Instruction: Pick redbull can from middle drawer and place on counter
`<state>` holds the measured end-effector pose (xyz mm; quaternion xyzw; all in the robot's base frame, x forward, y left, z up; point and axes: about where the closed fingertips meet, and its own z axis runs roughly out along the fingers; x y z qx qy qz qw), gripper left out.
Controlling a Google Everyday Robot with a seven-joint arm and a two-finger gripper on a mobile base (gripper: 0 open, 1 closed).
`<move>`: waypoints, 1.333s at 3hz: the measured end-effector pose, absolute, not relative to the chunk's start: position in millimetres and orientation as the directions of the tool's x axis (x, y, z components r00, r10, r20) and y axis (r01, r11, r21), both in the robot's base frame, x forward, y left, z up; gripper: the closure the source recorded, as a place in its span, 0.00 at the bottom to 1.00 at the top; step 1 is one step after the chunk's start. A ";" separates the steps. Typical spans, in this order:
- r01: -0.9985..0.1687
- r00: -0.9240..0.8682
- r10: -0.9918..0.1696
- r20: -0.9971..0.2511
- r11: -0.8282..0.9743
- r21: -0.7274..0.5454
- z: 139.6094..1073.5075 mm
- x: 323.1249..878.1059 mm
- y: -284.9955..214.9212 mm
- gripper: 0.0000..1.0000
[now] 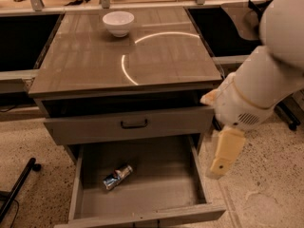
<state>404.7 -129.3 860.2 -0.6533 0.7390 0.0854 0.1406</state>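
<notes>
The redbull can [117, 176] lies on its side on the flat bottom of the open middle drawer [142, 194], left of centre. The counter [95, 56] is the glossy grey-brown cabinet top above, with a bright curved light reflection. My gripper [223, 156] hangs on the white arm at the right, beside the drawer's right wall and above the floor, well to the right of the can. It holds nothing that I can see.
A white bowl [118, 23] stands at the back of the counter. A drawer front with a dark bar handle [134, 124] sits just above the open drawer. Dark side tables flank the cabinet. A black stand leg [19, 186] lies on the floor at the left.
</notes>
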 end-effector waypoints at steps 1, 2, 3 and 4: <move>-0.996 -0.085 -0.930 -0.357 0.086 0.015 822.4 390.3 -97.4 0.00; -0.996 -0.085 -0.930 -0.357 0.086 0.015 822.4 390.3 -97.4 0.00; -0.995 -0.101 -0.926 -0.363 0.101 0.020 797.6 395.2 -92.8 0.00; -0.996 -0.088 -0.923 -0.375 0.088 0.016 757.3 401.6 -80.6 0.00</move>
